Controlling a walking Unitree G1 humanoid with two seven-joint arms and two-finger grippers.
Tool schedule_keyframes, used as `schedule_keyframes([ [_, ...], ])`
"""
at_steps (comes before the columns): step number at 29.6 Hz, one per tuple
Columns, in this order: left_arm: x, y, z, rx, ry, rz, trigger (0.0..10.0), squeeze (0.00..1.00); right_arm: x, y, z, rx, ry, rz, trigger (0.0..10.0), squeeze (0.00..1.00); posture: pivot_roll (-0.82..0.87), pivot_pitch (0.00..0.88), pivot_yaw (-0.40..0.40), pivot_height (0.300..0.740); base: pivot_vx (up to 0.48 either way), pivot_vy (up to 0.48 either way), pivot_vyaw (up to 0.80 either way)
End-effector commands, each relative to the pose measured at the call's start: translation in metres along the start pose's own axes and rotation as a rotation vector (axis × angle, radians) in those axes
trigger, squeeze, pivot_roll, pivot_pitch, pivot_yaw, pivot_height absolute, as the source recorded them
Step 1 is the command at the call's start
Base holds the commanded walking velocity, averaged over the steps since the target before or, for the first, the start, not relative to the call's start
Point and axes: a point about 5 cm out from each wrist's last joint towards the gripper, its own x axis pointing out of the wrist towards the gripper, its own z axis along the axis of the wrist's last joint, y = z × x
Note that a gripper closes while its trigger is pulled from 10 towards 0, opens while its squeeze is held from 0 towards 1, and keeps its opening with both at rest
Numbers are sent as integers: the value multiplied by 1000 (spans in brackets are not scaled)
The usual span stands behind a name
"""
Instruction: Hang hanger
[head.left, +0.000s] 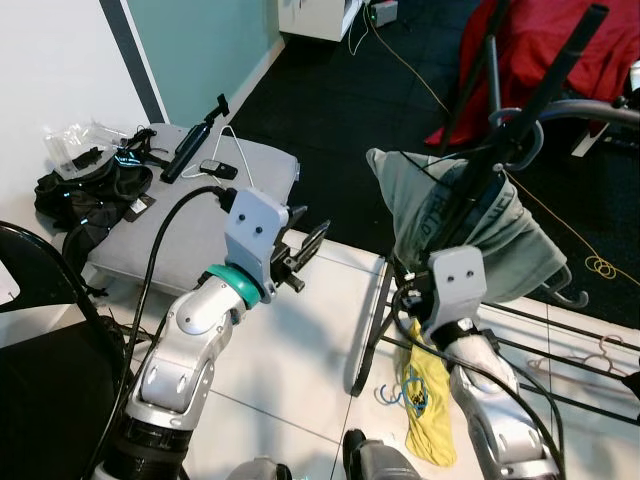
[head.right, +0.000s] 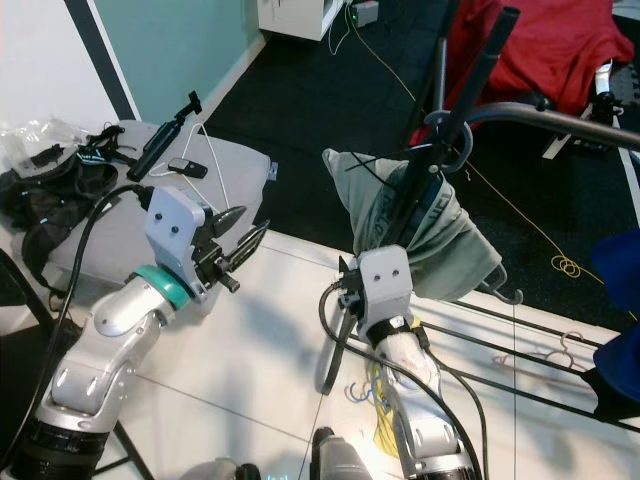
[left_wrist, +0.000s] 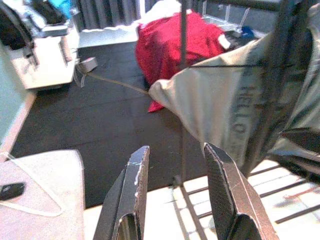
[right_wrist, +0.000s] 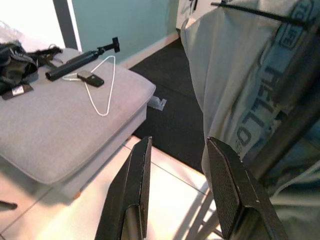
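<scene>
The hanger (head.right: 432, 140) is seen with its hook already caught over the grey rail (head.right: 560, 118) of the drying rack, a grey-green shirt (head.right: 420, 225) draped on it and hanging down beside the rack's dark upright post (head.right: 460, 105). The hanger's long axis is judged to run roughly across the view, its shoulders hidden under the cloth.

The right claw (head.left: 405, 285) is held just below and in front of the shirt's lower hem, released, its two black fingers (right_wrist: 135, 195) spread with nothing between them. The shirt lies just ahead and above it, so the right arm is the nearer one. The left claw (head.left: 305, 250) is raised well to the left of the garment, likewise released and empty, its fingers (left_wrist: 132, 195) pointing toward the shirt.

A grey cushion (head.left: 200, 215) is seen at left, carrying a selfie stick (head.left: 195, 140), a small remote (head.left: 215, 168) and a white clothes hanger. A yellow cloth (head.left: 430, 410) lies on the white floor under the rack, and a red cloth (head.left: 560, 50) lies behind it. The rack's post and low bars stand closest to the right arm and would be what any withdrawal must clear.
</scene>
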Motion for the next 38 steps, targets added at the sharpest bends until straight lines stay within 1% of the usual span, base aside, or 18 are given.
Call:
schedule_keyframes([
  [1,-4,1,-9,-12,32,26,10000,0,-1,-4,-4,22,14,-23,10000,0,-64,90,35,740,0,0,0],
  [6,-8,0,-13,-18,46,37,10000,0,1,-3,-4,20,8,-21,10000,0,-63,92,34,740,0,0,0],
  [13,-7,0,-12,-14,43,47,10000,0,2,-3,-5,23,7,-25,10000,0,-63,91,35,740,-283,0,0],
  [24,-5,0,-9,-6,30,50,10000,0,2,-5,-7,24,12,-30,10000,0,-61,85,36,740,-363,0,0],
  [38,-5,2,-8,-1,24,56,10000,0,1,-5,-11,20,21,-27,10000,0,-60,72,36,740,-438,0,0],
])
